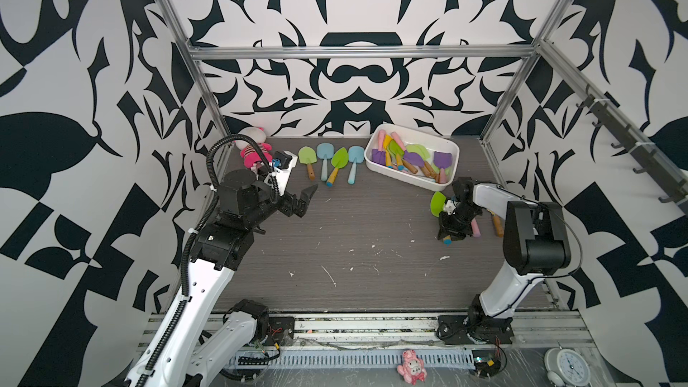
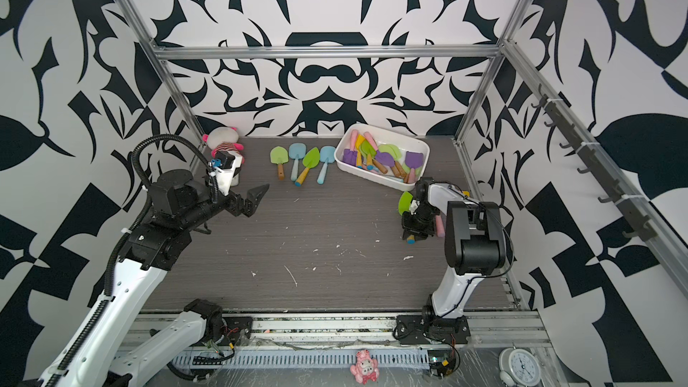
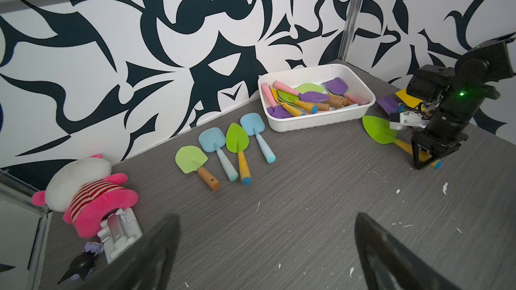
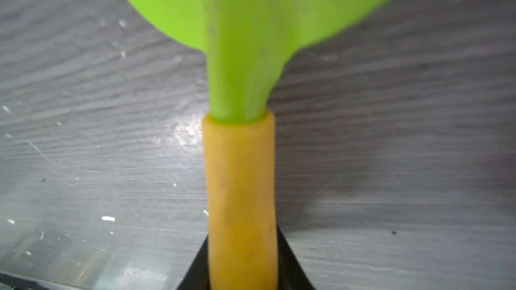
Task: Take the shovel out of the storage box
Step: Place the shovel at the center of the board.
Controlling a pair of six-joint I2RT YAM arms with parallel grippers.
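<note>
"Where's the green shovel [image 1: 437, 203] [image 3: 378, 129] now?"

"Out of the storage box [image 1: 404, 176] [image 3: 307, 121]. It's down at the table [image 1: 353, 255], just beside the box's near corner, with the blade towards the box and the yellow handle pointing away from it."

"And the right gripper [image 1: 448, 238] [image 3: 425, 163]?"

"Low on that handle, close to its blue end cap. The wrist view shows a bit of black finger at each side, but the jaws are opening, so I'd call that letting go."

"The left gripper [image 1: 306, 201]?"

"Spread wide with nothing in it. It hovers above the table well apart from the box, out past the row of four shovels [image 1: 331, 165] lying beside the box."

"What's inside the box?"

"A heap of other shovels [image 1: 413, 158] with purple and green blades and pink and wooden handles."
</note>
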